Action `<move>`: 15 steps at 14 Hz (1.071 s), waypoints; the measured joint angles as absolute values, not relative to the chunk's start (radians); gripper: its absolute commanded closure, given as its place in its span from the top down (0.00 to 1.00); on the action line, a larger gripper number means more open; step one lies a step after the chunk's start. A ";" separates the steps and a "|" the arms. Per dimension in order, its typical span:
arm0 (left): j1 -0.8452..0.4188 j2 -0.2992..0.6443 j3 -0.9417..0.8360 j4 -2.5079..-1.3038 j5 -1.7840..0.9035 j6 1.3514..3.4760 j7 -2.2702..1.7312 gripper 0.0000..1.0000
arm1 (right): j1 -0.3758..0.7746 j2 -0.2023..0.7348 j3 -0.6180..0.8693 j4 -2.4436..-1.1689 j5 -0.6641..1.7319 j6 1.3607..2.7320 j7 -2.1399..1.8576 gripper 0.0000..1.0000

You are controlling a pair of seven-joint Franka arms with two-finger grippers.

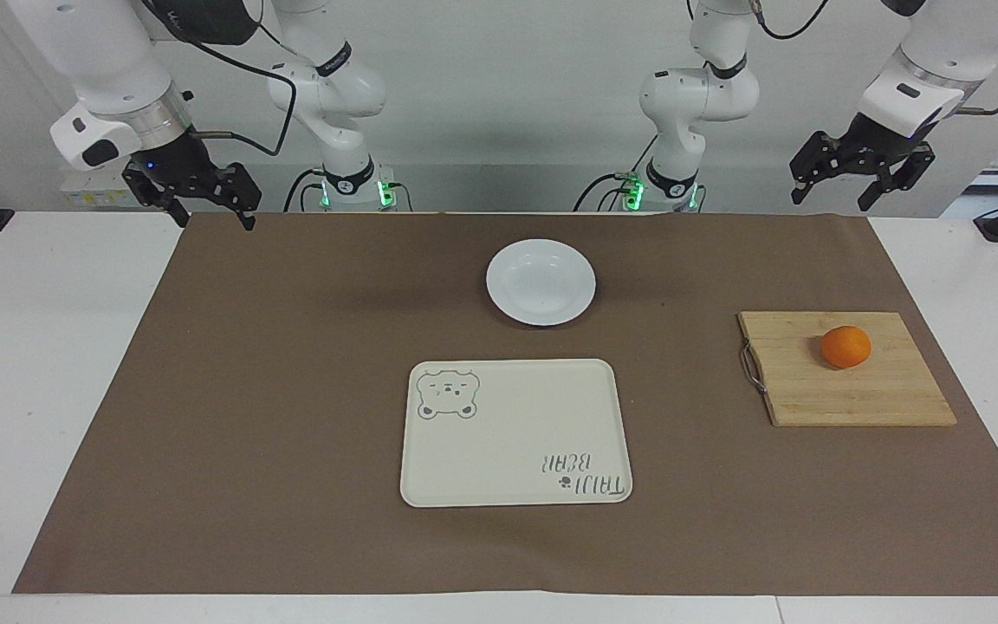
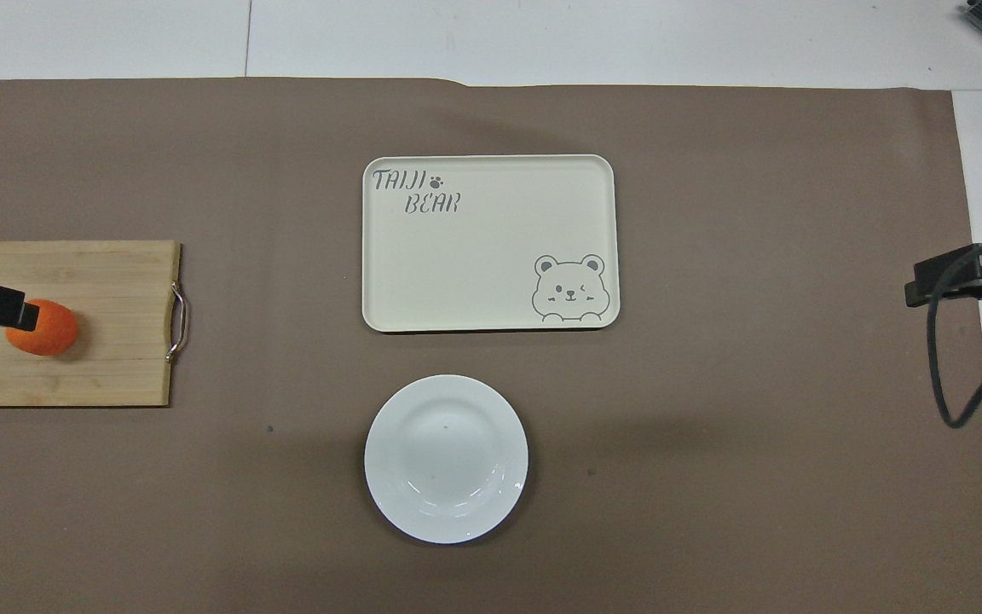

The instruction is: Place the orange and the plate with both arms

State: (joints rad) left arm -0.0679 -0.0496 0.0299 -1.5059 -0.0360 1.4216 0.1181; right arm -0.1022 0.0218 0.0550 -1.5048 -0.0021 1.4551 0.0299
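I have both arms parked high with jaws apart, left gripper (image 1: 854, 184) at the orange's (image 1: 845, 347) cutting board (image 1: 863, 399) end, right gripper (image 1: 204, 204) waiting, plate (image 1: 541, 282) untouched near the tray (image 1: 508, 433)

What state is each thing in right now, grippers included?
orange: resting on the cutting board, not held.
cutting board: flat on the brown mat, toward the left arm's end.
plate: upright on the mat, empty, nearer to the robots than the tray.
tray: flat on the mat, empty.
left gripper: open, raised, holding nothing.
right gripper: open, raised at the mat's edge, holding nothing.
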 measured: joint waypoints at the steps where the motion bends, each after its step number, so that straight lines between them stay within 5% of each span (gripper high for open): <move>1: -0.067 -0.050 0.030 -1.509 -0.036 1.427 0.120 1.00 | -0.102 0.022 0.055 -1.505 -0.002 1.455 0.030 1.00; 15: 0.111 -0.030 0.036 -1.873 -0.056 1.913 0.349 1.00 | -0.102 0.022 0.055 -1.505 -0.002 1.455 0.030 1.00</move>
State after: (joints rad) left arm 0.1114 -0.0299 0.0359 -1.8726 -0.0565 1.9134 0.3488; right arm -0.1022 0.0218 0.0551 -1.5048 -0.0021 1.4551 0.0299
